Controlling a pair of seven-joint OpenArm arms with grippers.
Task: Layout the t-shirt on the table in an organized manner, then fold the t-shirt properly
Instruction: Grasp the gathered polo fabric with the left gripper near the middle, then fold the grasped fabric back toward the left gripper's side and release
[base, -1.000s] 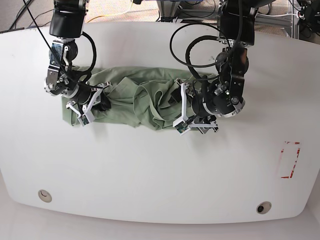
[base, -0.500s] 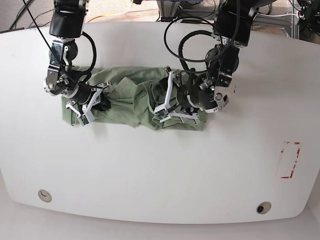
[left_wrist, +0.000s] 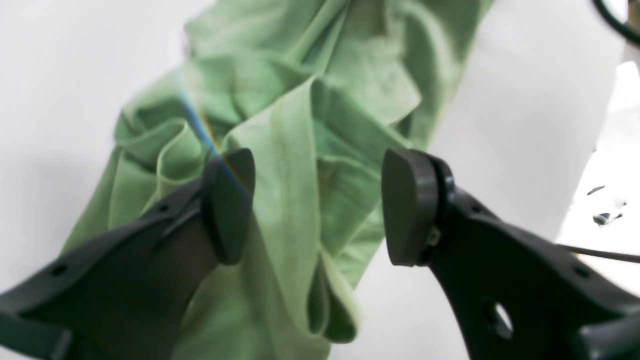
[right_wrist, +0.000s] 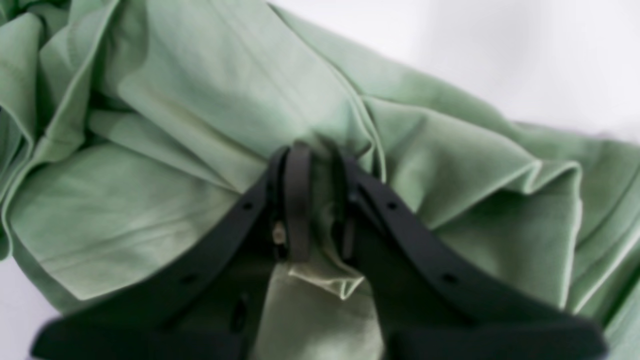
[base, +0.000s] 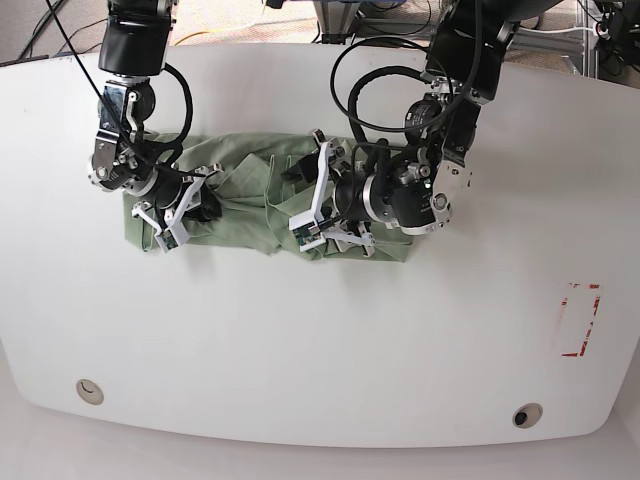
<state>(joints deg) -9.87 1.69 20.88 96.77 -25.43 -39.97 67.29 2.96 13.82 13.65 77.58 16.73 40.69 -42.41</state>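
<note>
Where the table (base: 320, 350) curves toward the camera in the base view, two round cable holes sit near its edge, one (base: 89, 391) at about seven o'clock and one (base: 527, 414) at about five o'clock, with a red tape rectangle (base: 581, 320) out at about four o'clock. Farther in, the t-shirt (base: 255, 205) lies bunched in a long crumpled band across the middle of the tabletop, running from about nine o'clock toward the centre, full of ridges and overlapping folds.

The left gripper (base: 305, 195) is well above the centre-right end of that band, and its wrist view shows the jaws spread wide, one dark pad (left_wrist: 229, 205) over the cloth and the other (left_wrist: 407, 207) over bare white surface beside the shirt's edge, with a raised fold between them and nothing pinched.

At the nine o'clock end, the right gripper (base: 185, 215) has its jaws drawn nearly together on a tuck of green fabric (right_wrist: 320, 240); the wrist view shows the cloth passing between the narrow fingers.

Beyond the far edge, at twelve o'clock, stand the arm bases and loose cables (base: 380, 70).
</note>
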